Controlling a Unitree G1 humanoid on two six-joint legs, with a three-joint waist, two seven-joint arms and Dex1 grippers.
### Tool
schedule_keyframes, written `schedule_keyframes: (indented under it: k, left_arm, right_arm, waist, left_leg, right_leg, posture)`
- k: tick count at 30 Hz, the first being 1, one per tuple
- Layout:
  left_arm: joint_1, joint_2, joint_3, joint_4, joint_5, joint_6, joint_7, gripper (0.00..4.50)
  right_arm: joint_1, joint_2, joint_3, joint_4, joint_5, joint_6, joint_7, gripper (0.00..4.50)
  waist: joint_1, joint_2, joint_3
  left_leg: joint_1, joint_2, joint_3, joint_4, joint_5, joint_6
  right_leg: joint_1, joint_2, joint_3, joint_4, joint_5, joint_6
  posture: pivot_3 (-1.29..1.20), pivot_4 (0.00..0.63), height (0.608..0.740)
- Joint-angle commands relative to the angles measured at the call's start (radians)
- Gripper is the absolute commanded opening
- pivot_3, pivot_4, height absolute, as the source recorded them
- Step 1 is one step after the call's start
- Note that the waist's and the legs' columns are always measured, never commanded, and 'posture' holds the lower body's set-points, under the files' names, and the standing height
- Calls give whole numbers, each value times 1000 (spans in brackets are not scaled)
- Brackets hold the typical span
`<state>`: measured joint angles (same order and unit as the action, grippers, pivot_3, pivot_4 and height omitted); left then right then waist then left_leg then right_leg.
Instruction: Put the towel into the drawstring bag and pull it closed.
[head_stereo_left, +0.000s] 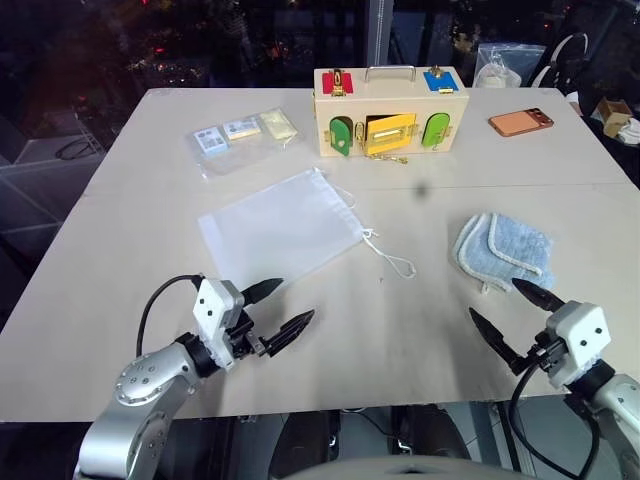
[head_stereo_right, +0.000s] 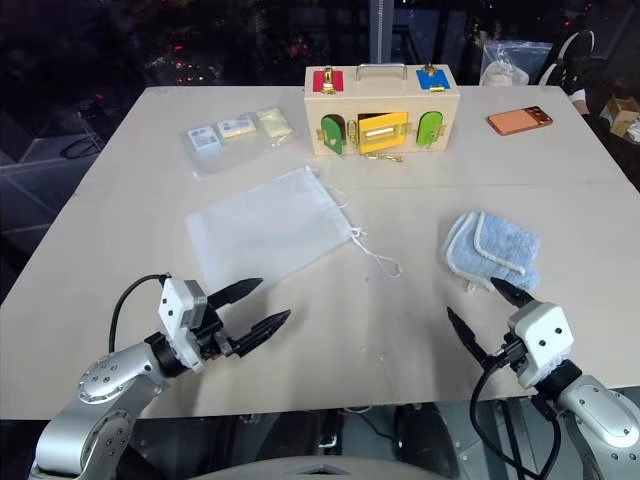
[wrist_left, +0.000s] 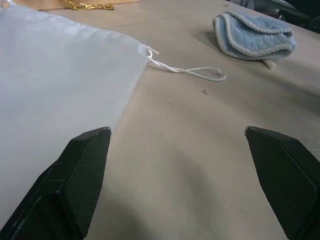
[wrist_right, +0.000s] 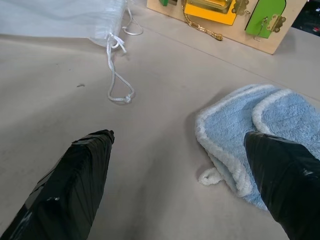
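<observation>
Terry-cloth towel (head_stereo_left: 503, 248), light blue with whitish trim, lies folded near the right edge of the table (head_stereo_left: 120, 200), just ahead of the right gripper (head_stereo_left: 515, 311), whose black fingers stand spread and empty; one fingertip sits just beside the towel's near edge. Mesh drawstring bag (head_stereo_left: 280, 228) lies flat at mid-table, its long axis running diagonally from the near left toward the far right, its mouth and looped cord (head_stereo_left: 392, 258) facing the towel. Left gripper (head_stereo_left: 280, 308), also spread and empty, hangs just off the bag's near left corner. Judged from this layout, the right arm is the nearer one for the towel and the left for the bag. Wooden latch box (head_stereo_left: 390, 110), card packet (head_stereo_left: 240, 135) and phone (head_stereo_left: 521, 122) stand along the far edge, well apart.
</observation>
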<state>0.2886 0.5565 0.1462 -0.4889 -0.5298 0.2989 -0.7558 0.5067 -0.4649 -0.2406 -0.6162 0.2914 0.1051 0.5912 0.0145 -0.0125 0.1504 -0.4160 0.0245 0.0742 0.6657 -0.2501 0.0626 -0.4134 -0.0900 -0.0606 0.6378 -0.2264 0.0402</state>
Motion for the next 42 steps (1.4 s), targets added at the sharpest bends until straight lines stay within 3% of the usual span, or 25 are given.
schedule_keyframes:
  k: [1, 5, 9, 11, 14, 21, 29, 32, 36, 40, 42]
  left_arm:
    - [-85, -22, 37, -9, -25, 36, 83, 4453]
    - [-359, -81, 90, 26, -99, 268, 346, 4453]
    - [-625, -41, 53, 55, -120, 643, 526, 4453]
    - [-776, -40, 35, 124, -118, 784, 575, 4453]
    - [-1073, -127, -37, 395, -37, 885, 648, 4453]
    - [-1391, -322, -133, 1036, 171, 813, 729, 4453]
    - [-1485, -434, -263, 1316, 386, 693, 779, 4453]
    - [-1477, -467, -262, 1367, 419, 642, 769, 3578]
    - [-1461, -433, -280, 1386, 452, 616, 689, 1619]
    - [-1397, -295, -381, 1271, 457, 468, 319, 55]
    - [-1355, -206, -422, 1210, 468, 324, 140, 55]
  right_arm:
    - [-21, -10, -15, -35, 17, -9, 0, 4500]
    - [-80, -60, -20, -74, 79, 34, 45, 4500]
    - [-125, -114, -40, -138, 154, 67, 73, 4500]
    - [-157, -127, -54, -166, 205, 83, 75, 4500]
    - [-206, -178, -77, -195, 256, 107, 105, 4500]
    - [-244, -218, -81, -170, 253, 114, 120, 4500]
    - [-183, -175, -63, -211, 216, 99, 85, 4500]
    - [-162, -158, -42, -216, 176, 84, 75, 4500]
    - [-155, -140, -32, -230, 158, 88, 56, 4500]
    - [-160, -131, -17, -228, 138, 89, 46, 4500]
    - [-165, -129, -10, -230, 135, 93, 40, 4500]
  waist:
    - [0, 0, 0]
    - [15, -1, 2]
    - [14, -3, 2]
    - [13, -5, 3]
    - [24, -10, 7]
    - [24, -12, 7]
    - [18, -15, 9]
    - [25, -14, 8]
    - [20, -13, 7]
    - [-2, -10, 5]
    - [-10, -9, 4]
  left_leg:
    - [0, 0, 0, 0, 0, 0]
    - [-1, 0, -3, 2, 1, 1]
    - [1, -1, -3, 3, 3, 5]
    - [0, -2, -3, 3, 3, 5]
    - [0, -3, -4, 3, 3, 5]
    - [0, -5, -2, 3, 3, 5]
    - [-1, -3, -2, 2, 6, 1]
    - [-1, -3, -1, 3, 5, 3]
    - [1, -3, -2, 3, 3, 5]
    - [2, -2, -1, 3, 3, 5]
    - [2, -1, 0, 2, 3, 5]
  right_leg:
    - [0, 0, 0, 0, 0, 0]
    - [1, 1, -3, 1, 0, 0]
    - [5, 6, -5, 2, 0, 1]
    - [4, 8, -5, 2, 1, 4]
    - [5, 9, -5, 2, 1, 7]
    - [6, 9, -4, 0, 1, 8]
    - [3, 9, -4, 1, 2, 7]
    - [4, 8, -3, 2, 1, 7]
    - [5, 7, -4, 3, 0, 10]
    - [5, 8, -3, 4, 1, 8]
    - [3, 9, -2, 5, 3, 5]
  posture:
    - [0, 150, 740]
    - [0, 150, 740]
    - [0, 150, 740]
    - [0, 150, 740]
    - [0, 150, 740]
    - [0, 150, 740]
    - [0, 150, 740]
    - [0, 150, 740]
    - [0, 150, 740]
    - [0, 150, 740]
    - [0, 150, 740]
